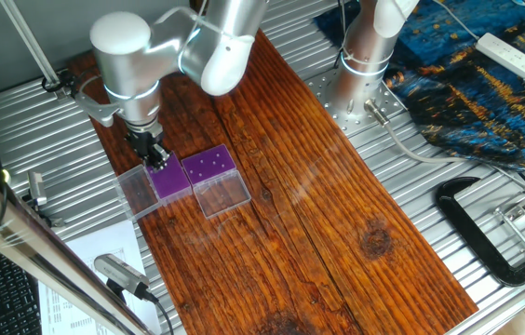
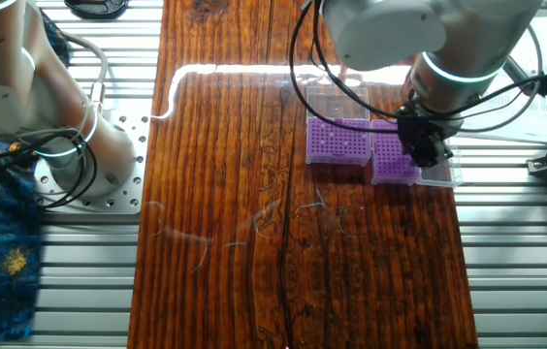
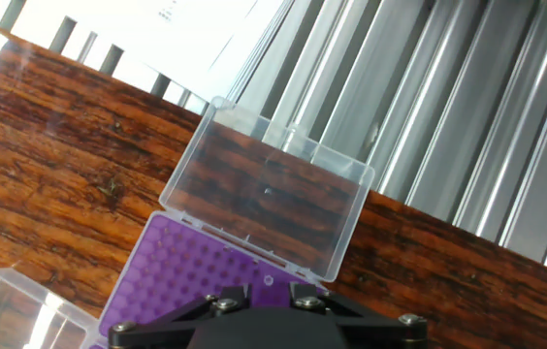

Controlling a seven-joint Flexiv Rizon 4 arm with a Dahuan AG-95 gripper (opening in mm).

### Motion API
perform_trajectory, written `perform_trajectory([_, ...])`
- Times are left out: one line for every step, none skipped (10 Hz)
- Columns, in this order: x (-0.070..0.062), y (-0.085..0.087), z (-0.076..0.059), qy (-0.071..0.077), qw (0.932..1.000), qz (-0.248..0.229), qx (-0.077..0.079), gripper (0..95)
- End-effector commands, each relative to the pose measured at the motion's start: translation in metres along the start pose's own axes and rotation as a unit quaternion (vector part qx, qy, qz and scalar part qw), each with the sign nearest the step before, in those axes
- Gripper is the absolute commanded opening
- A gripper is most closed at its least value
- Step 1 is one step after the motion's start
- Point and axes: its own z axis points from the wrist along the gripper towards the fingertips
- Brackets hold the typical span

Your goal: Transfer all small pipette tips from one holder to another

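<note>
Two holders with purple perforated tops stand side by side, lids open. Several small pipette tips (image 1: pixel 210 165) show as pale dots on the right holder (image 1: pixel 216 172), which also shows in the other fixed view (image 2: pixel 337 142). My gripper (image 1: pixel 157 158) points straight down over the left holder (image 1: pixel 173 181), close to its top; the other fixed view shows the gripper (image 2: pixel 421 153) over that holder (image 2: pixel 394 163). In the hand view the purple top (image 3: pixel 181 276) lies under my fingers (image 3: pixel 227 294), with one pale tip (image 3: pixel 269 280) in the gap between them. The fingertips are hidden.
The open clear lid (image 3: pixel 269 199) lies flat beyond the holder, near the board's edge and the ribbed metal table (image 3: pixel 467 145). The second holder's lid (image 3: pixel 12 310) sits at the lower left. A black clamp (image 1: pixel 486 233) and papers (image 1: pixel 104 251) lie off the board.
</note>
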Motion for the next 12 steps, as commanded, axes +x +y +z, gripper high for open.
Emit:
perform_trajectory([-0.0008,-0.0003,0.0002,-0.001,1.0000,0.000,0.001,19.0])
perform_trajectory([-0.0016,-0.0004,0.0001,-0.001,1.0000,0.001,0.001,19.0])
perform_trajectory([-0.0026,-0.0004,0.0007,-0.001,1.0000,0.001,0.001,19.0])
perform_trajectory([-0.0031,-0.0005,0.0020,-0.001,1.0000,0.001,0.001,19.0])
perform_trajectory([-0.0033,-0.0007,0.0041,-0.001,1.0000,0.000,0.001,0.0])
perform_trajectory([-0.0033,-0.0008,0.0050,-0.001,1.0000,0.000,0.001,0.0])
perform_trajectory([-0.0033,-0.0009,0.0064,-0.001,1.0000,-0.001,0.001,0.0])
perform_trajectory([-0.0033,-0.0010,0.0071,-0.001,1.0000,-0.002,0.000,0.0])
perform_trajectory([-0.0039,-0.0009,0.0068,-0.001,1.0000,-0.003,0.000,0.0])
perform_trajectory([-0.0041,-0.0009,0.0066,-0.001,1.0000,-0.005,-0.001,0.0])
perform_trajectory([-0.0041,-0.0009,0.0065,-0.001,1.0000,-0.005,-0.001,0.0])
perform_trajectory([-0.0042,-0.0008,0.0056,-0.001,1.0000,-0.006,-0.001,0.0])
